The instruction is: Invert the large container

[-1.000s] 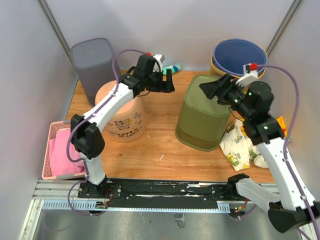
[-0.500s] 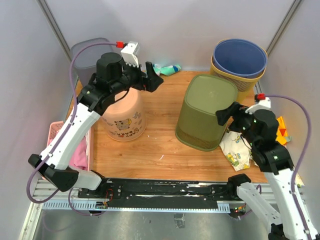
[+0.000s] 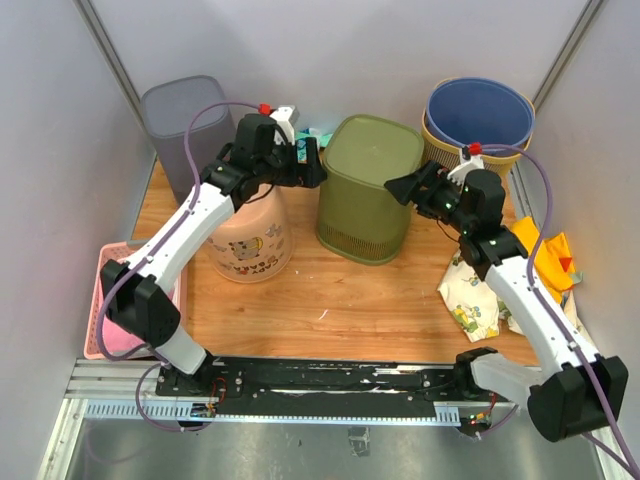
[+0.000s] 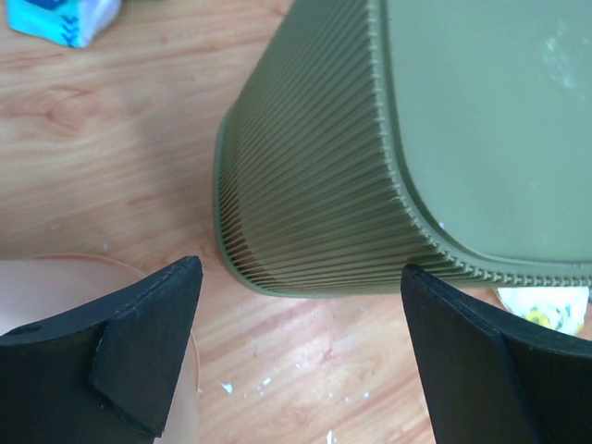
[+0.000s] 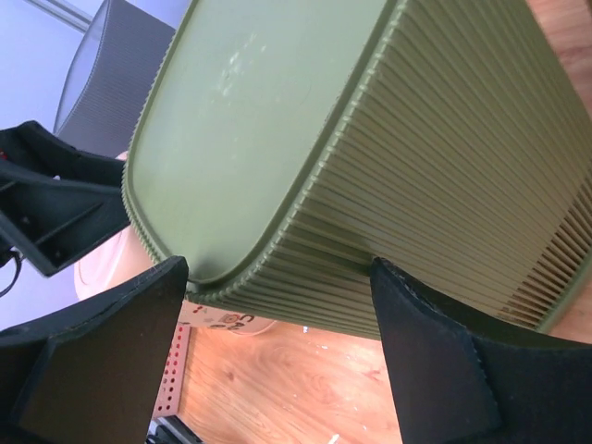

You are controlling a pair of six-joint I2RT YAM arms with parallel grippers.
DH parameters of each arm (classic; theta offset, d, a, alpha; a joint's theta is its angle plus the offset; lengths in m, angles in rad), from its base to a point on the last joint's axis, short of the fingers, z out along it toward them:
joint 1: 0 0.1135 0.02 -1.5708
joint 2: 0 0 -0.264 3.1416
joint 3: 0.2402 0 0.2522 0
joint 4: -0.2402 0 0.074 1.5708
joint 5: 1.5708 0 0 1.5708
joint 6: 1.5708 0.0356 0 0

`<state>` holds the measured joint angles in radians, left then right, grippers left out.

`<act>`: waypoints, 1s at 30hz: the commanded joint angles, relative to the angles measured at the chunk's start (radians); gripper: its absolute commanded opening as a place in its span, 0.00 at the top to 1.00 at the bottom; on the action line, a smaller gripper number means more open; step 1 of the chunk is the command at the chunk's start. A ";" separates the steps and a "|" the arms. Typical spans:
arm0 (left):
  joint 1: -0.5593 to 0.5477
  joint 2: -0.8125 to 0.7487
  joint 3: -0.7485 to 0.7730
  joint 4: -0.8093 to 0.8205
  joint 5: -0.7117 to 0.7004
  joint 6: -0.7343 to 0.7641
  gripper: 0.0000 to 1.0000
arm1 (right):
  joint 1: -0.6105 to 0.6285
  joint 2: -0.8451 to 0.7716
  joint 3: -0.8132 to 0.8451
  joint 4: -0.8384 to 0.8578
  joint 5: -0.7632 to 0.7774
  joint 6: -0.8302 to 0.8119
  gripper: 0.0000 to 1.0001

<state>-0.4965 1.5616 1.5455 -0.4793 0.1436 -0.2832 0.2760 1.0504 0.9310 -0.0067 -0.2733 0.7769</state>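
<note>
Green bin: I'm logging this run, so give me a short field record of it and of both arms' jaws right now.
bin: green, ribbed, standing on the wooden table
orientation: closed base up, open end down
left jaws: wide open, by the bin's upper left side, holding nothing
right jaws: wide open, by its upper right side, holding nothing
neighbour: pink bucket just to its left

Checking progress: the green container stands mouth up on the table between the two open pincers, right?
No: the green container stands base up, its closed bottom on top, as the top external view shows. It is on the table, between the open left pincer and right pincer.
</note>
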 commanded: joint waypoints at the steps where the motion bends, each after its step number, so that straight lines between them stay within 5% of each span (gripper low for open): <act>1: 0.018 0.058 0.073 0.062 -0.020 -0.051 0.07 | 0.023 0.041 0.048 -0.007 -0.096 0.017 0.19; 6: 0.024 0.067 0.012 -0.041 -0.104 -0.061 0.08 | -0.001 -0.109 -0.023 -0.094 0.037 -0.034 0.17; 14: 0.033 -0.130 -0.188 -0.123 -0.171 -0.084 0.08 | -0.129 -0.226 -0.098 -0.209 0.136 -0.050 0.15; 24: 0.033 -0.275 -0.094 -0.066 -0.021 -0.067 0.08 | -0.138 0.095 -0.056 0.042 0.018 0.058 0.18; 30: 0.033 -0.348 -0.056 0.037 0.073 -0.095 0.08 | 0.035 0.388 0.155 0.085 -0.009 0.031 0.21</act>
<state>-0.4667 1.2701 1.4551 -0.5533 0.1253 -0.3595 0.1848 1.3075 0.9348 -0.0345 -0.2367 0.8116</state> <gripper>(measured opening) 0.924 0.798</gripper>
